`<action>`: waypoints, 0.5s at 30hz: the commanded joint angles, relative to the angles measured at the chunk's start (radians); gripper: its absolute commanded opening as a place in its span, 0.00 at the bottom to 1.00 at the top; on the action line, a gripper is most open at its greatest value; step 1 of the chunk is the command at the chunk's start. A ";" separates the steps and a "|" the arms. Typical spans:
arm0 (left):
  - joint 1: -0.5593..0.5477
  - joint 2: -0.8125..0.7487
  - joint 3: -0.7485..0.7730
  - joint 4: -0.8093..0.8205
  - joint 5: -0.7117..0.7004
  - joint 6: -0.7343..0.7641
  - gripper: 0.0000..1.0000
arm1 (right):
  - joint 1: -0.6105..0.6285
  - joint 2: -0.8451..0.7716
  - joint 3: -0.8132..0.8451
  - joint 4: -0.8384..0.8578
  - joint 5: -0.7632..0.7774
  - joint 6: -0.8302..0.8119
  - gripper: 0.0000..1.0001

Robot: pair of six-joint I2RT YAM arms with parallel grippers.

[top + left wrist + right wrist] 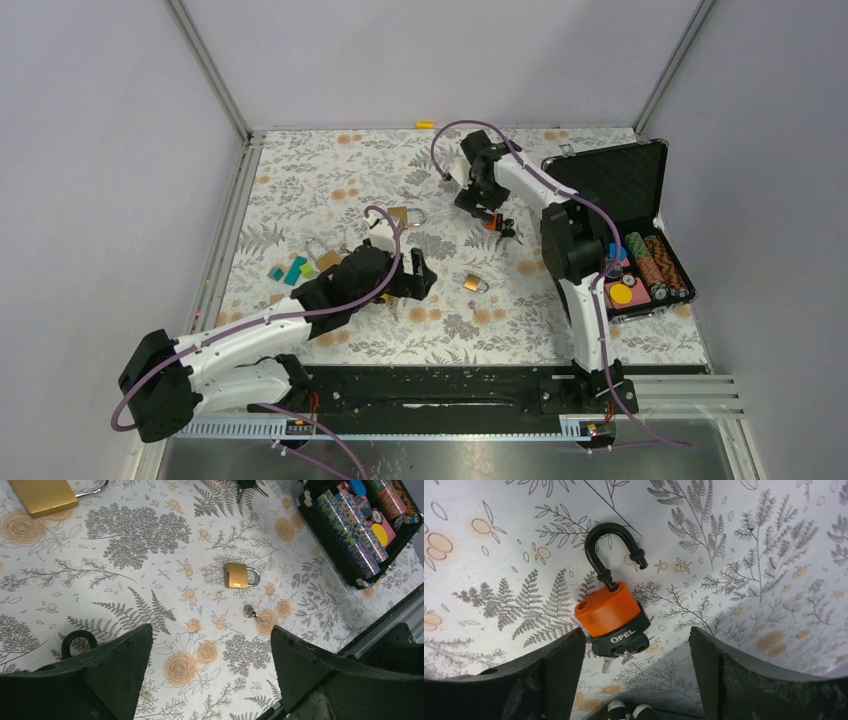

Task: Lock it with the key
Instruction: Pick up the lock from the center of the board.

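Observation:
An orange and black padlock (611, 615) lies on the floral table, its black shackle swung open, with keys on a ring at its base (621, 650). It shows in the top view (493, 224) under my right gripper (478, 200), which is open and empty, its fingers (559, 670) just short of the lock. A small brass padlock (236, 575) with a small key (250, 613) beside it lies ahead of my left gripper (210, 680), which is open and empty. In the top view the brass padlock (474, 284) sits right of the left gripper (415, 277).
An open black case (640, 225) of poker chips stands at the right. A larger brass padlock (405, 216) lies mid-table, also in the left wrist view (42, 495). Coloured blocks (290, 270) and another padlock (320, 252) lie at the left.

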 commanded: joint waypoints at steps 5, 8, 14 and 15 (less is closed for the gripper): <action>0.041 -0.036 -0.013 0.002 0.035 0.029 0.87 | -0.021 0.143 0.250 -0.340 -0.213 -0.097 0.82; 0.047 -0.034 -0.014 0.002 0.040 0.028 0.88 | -0.026 0.179 0.276 -0.373 -0.235 -0.098 0.82; 0.054 -0.039 -0.014 -0.003 0.047 0.027 0.88 | -0.031 0.218 0.303 -0.376 -0.193 -0.079 0.80; 0.056 -0.040 -0.015 -0.005 0.046 0.028 0.88 | -0.032 0.218 0.305 -0.368 -0.186 -0.072 0.79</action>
